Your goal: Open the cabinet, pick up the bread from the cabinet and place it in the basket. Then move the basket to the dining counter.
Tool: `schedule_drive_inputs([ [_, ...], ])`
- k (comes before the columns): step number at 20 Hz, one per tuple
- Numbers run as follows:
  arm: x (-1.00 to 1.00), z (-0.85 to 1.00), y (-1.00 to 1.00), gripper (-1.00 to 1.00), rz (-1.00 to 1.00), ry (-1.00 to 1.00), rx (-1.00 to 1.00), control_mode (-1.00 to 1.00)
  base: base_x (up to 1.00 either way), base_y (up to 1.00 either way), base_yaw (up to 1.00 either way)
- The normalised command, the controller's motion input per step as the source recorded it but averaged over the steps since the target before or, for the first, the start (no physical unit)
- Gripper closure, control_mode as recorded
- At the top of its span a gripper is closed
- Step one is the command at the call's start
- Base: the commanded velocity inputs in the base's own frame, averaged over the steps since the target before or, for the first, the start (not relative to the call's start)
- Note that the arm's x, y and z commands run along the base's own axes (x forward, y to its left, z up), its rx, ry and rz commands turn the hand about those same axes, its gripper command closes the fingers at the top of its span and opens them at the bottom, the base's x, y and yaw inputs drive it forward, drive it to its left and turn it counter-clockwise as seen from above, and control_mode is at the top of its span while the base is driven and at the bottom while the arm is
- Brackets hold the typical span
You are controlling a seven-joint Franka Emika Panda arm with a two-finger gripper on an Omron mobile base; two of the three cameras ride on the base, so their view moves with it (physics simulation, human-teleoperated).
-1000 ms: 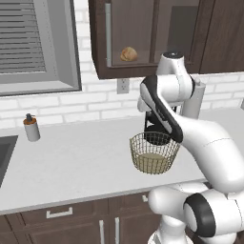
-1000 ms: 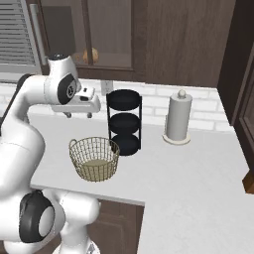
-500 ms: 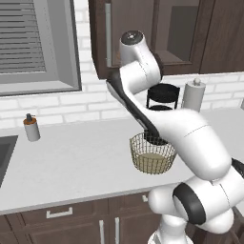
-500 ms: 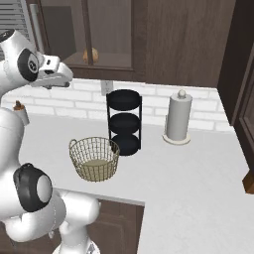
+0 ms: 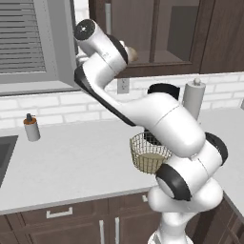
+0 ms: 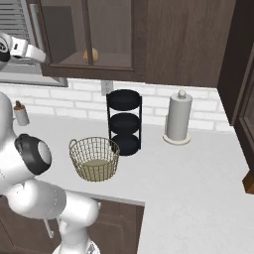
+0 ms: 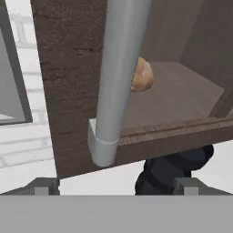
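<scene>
Gripper (image 7: 116,186): seen in the hand view with its 2 finger tips spread wide, 1 on each side of the lower end of the handle; nothing is held between them.
Basket (image 6: 94,158): found on the light grey worktop (image 6: 188,173), near the front edge and just left of the black 3-tier stand (image 6: 124,122); no bread is seen inside it.
Paper towel holder (image 6: 178,119): placed upright to the right of the stand, close to the brick wall.
Small bottle (image 5: 31,127): set at the left of the worktop, well apart from the basket.
Handle (image 7: 116,82): a long silver bar on the left door of the cabinet (image 6: 163,39); its lower bracket sits just above the finger tips.
Bread (image 6: 90,55): kept on the cabinet shelf behind the glass door, far above and behind the basket; the door is judged to be shut.
Step in hand: the door is to be opened. The bar is best centred between the tips, clamped a little above the bracket, then drawn outward along the hinge arc so that the grip is not twisted off.
Hard to make out: whether either tip touches the bar cannot be told. In the left base view the bread is partly covered by the arm. The dining counter cannot be placed from these views.
</scene>
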Motion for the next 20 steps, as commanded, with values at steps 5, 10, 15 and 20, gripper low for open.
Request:
schedule_drive_inputs([
  [5,0.44,0.47,0.07,-1.00,0.11,-0.01,0.03,-1.00,0.00,0.00,0.00],
  [10,0.04,0.02,0.16,-1.00,0.00,-0.02,0.00,-1.00,0.00,0.00,0.00],
  [15,0.24,0.01,0.01,-1.00,0.00,0.00,0.00,-1.00,0.00,0.00,0.00],
  [20,0.15,0.00,-0.27,-1.00,0.00,-0.03,0.03,-1.00,0.00,0.00,0.00],
])
